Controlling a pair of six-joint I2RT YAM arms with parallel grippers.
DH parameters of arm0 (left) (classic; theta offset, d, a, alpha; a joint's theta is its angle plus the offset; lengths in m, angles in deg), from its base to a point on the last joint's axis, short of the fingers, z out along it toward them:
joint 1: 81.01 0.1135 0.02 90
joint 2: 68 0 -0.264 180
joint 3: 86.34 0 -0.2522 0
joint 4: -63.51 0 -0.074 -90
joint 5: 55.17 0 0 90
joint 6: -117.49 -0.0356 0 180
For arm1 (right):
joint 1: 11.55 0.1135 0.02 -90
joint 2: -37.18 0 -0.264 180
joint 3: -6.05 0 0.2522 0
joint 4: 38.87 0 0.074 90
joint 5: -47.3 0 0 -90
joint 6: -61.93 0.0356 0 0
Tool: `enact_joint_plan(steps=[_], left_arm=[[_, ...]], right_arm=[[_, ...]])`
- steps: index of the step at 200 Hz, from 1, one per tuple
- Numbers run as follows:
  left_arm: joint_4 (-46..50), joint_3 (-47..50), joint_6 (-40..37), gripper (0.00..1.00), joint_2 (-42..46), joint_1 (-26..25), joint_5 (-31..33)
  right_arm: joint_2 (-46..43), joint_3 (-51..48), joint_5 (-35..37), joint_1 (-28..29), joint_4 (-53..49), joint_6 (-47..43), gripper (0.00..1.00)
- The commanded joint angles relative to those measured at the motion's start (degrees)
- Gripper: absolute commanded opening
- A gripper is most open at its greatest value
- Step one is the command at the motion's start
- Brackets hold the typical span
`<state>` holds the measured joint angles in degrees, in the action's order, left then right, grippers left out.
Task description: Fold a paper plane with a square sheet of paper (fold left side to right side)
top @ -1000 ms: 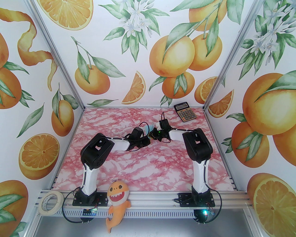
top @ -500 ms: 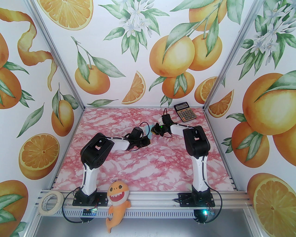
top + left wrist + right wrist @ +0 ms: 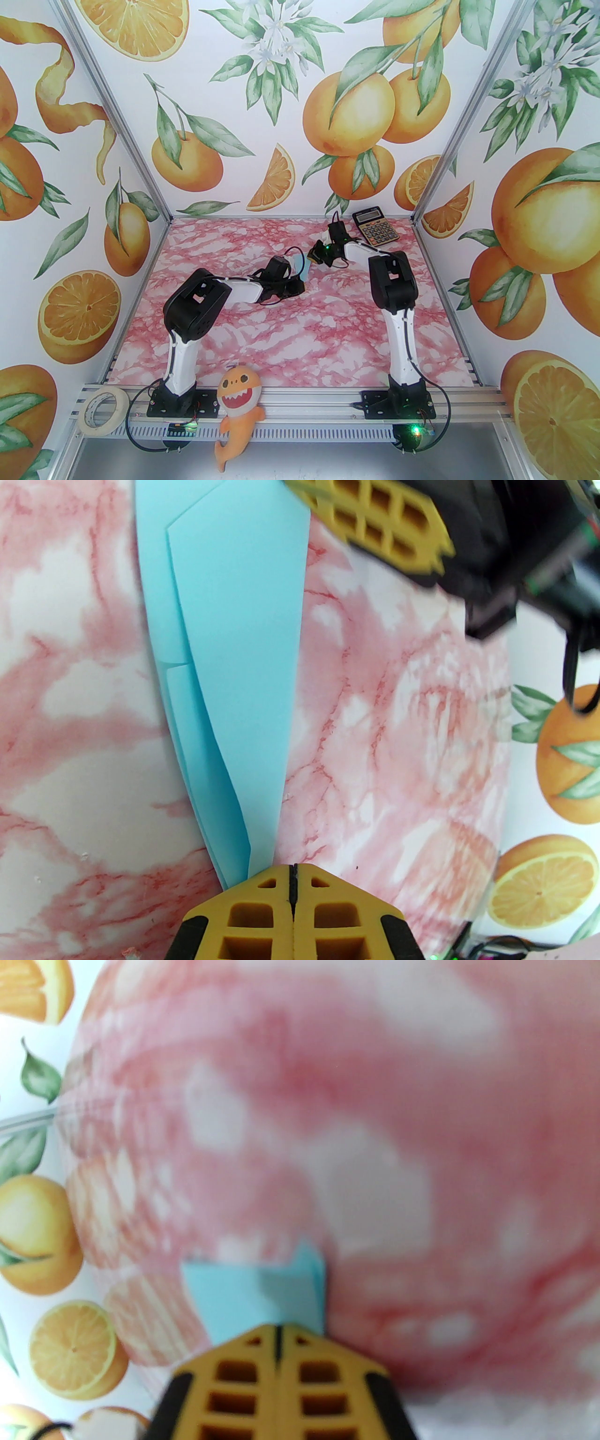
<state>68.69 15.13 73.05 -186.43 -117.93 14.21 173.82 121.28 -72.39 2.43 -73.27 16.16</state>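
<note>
Pale-blue paper plane (image 3: pixel 225 667), ends hid under L jaws & R jaws, both closed; pinch unclear, R view blurry

Both my arms bent inward, jaws clamped.
My left arm (image 3: pixel 187 309) folds at a raised elbow and reaches right; my right arm (image 3: pixel 396 290) reaches left, farther out. My left gripper (image 3: pixel 293 871) and right gripper (image 3: pixel 277 1330) press their yellow fingers together, no gap.

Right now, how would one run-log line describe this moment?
left claw: shut, at narrow end of paper plane | right claw: shut, at wide end | grip: unclear | calculator: far right, untouched
</note>
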Motion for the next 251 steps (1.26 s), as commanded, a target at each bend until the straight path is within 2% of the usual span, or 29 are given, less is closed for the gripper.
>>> enact_joint_plan(steps=[1,42,82,127,170,183,200,227,238,251], left_arm=[[9.36,1.1,-2.0,0.0,-2.46,-0.32,-2.72],[9.79,1.58,-2.8,0.0,-1.74,-0.2,-2.84],[11.16,0.76,-3.81,0.0,-1.01,-0.07,-2.71],[13.07,-2.14,-4.61,0.0,-0.27,0.35,-2.51],[16.54,-8.09,-5.39,0.0,0.81,1.33,-2.69],[17.69,-10.15,-5.76,0.1,1.24,1.42,-2.89],[20.0,-13.33,-6.68,0.25,1.86,1.51,-2.99],[22.39,-15.38,-7.66,0.46,4.42,2.73,-2.27],[23.29,-15.38,-7.85,0.51,5.81,3.76,-1.68],[23.96,-15.0,-8.3,0.52,7.36,5.22,-1.46]], right_arm=[[4.59,5.61,7.64,-1.59,-3.86,-0.47,0.0],[7.94,9.36,9.47,-3.74,-4.51,1.87,0.0],[7.49,10.91,7.65,-5.4,-3.44,0.81,0.0],[0.22,9.97,7.76,-5.58,-4.34,-2.47,0.0],[-8.95,2.76,6.5,-4.42,-2.97,-2.52,0.03],[-11.81,-0.07,6.71,-3.66,-2.88,-2.97,0.08],[-14.89,-4.35,7.32,-2.59,-2.12,-3.44,0.1],[-18.98,-11.56,7.93,-1.21,-0.53,-3.53,0.17],[-20.13,-13.99,8.01,-0.53,-0.1,-3.7,0.21],[-21.24,-16.22,8.48,0.22,-0.34,-4.16,0.28]])
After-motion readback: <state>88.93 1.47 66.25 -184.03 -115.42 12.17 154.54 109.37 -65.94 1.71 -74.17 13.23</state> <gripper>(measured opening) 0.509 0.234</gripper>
